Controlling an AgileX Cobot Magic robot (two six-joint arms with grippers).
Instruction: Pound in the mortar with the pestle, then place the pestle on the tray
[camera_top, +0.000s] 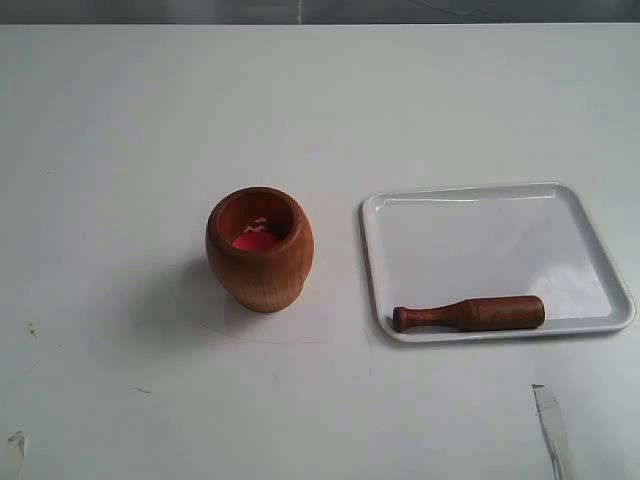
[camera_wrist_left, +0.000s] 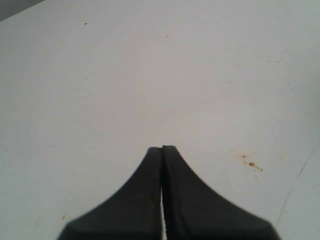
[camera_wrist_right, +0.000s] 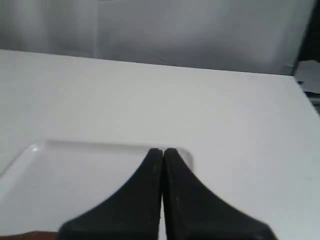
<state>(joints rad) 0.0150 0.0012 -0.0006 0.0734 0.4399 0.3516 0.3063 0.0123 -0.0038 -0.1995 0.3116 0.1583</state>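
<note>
The orange-brown wooden mortar (camera_top: 260, 250) stands upright on the white table, left of centre, with red showing inside its mouth. To its right lies the white tray (camera_top: 470, 225), and the dark reddish-brown pestle (camera_top: 470, 314) rests flat along the tray's near edge, knob end toward the mortar. Neither arm shows in the exterior view. My left gripper (camera_wrist_left: 162, 148) is shut with nothing in it, over bare table. My right gripper (camera_wrist_right: 162, 150) is also shut and empty, above the tray (camera_wrist_right: 75, 180), whose far rim shows behind the fingertips.
The white table (camera_top: 150, 120) spreads widely around the mortar and tray. Small brown specks (camera_wrist_left: 250, 164) mark the table surface near the left gripper. A grey wall (camera_wrist_right: 200, 30) rises beyond the table's far edge.
</note>
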